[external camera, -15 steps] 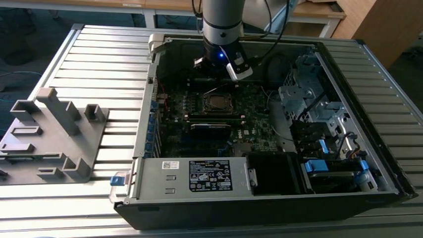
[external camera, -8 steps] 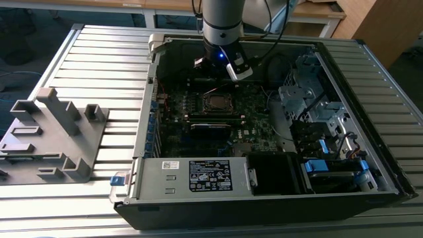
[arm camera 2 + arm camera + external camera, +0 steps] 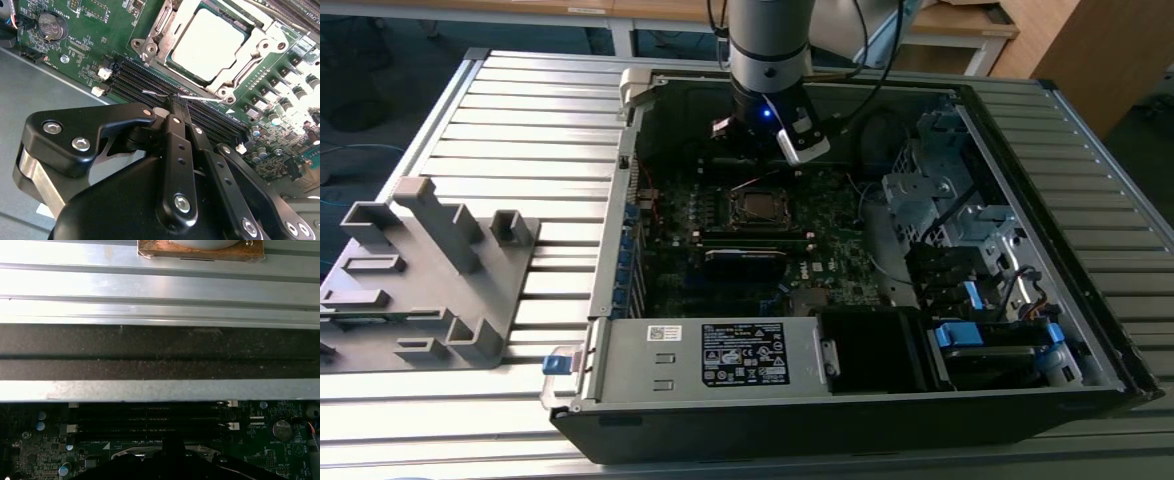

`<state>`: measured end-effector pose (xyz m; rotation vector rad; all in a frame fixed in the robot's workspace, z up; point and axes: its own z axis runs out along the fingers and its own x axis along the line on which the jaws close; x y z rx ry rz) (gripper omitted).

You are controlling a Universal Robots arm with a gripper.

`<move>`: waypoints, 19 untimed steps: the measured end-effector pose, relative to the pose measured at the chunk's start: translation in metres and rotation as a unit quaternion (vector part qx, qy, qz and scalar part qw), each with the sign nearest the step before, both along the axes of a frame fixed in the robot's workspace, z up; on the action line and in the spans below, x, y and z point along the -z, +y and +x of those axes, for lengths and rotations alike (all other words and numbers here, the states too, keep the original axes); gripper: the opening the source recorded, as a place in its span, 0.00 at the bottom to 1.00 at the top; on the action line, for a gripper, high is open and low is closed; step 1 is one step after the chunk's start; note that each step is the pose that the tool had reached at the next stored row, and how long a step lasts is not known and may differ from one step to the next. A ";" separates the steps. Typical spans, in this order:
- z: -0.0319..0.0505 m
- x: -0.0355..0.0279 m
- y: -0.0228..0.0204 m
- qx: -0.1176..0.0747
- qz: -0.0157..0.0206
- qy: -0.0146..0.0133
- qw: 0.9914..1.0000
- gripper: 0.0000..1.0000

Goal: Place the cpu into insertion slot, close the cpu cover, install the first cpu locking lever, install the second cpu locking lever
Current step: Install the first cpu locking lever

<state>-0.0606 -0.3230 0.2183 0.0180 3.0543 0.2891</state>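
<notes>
The cpu (image 3: 207, 42) lies flat in the insertion slot (image 3: 761, 208) on the green motherboard. The silvery cpu cover (image 3: 162, 25) is folded down around it, the chip's face showing through its window. In the second wrist view my gripper (image 3: 176, 102) is shut, its black fingertips meeting right at a thin wire locking lever (image 3: 152, 93) that stands off the board beside the socket, above the memory slots. Whether the wire is pinched or just touched I cannot tell. In the exterior view the gripper (image 3: 761, 160) hangs inside the open case, just behind the socket.
Black memory slots (image 3: 140, 75) run beside the socket. A coin battery (image 3: 50, 25) sits on the board. The labelled power-supply box (image 3: 707, 355) fills the case's front, with drive cages (image 3: 947, 210) on the exterior view's right. A grey fixture (image 3: 420, 270) stands on the slatted table.
</notes>
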 end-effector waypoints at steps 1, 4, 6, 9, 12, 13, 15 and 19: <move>0.0000 0.0000 0.0000 0.000 0.000 0.000 1.000 0.11; 0.0000 0.0006 0.0000 0.001 0.000 0.000 1.000 0.11; 0.0000 0.0011 0.0000 0.015 0.000 0.000 1.000 0.11; 0.0000 0.0018 0.0000 0.036 0.000 0.000 0.999 0.11; 0.0000 0.0023 0.0000 0.058 0.000 0.000 0.998 0.11; 0.0000 0.0025 0.0000 0.063 0.000 0.000 0.998 0.11; -0.0001 0.0026 0.0000 0.068 0.000 0.000 0.998 0.11; -0.0006 0.0028 0.0000 0.069 0.000 0.000 0.998 0.11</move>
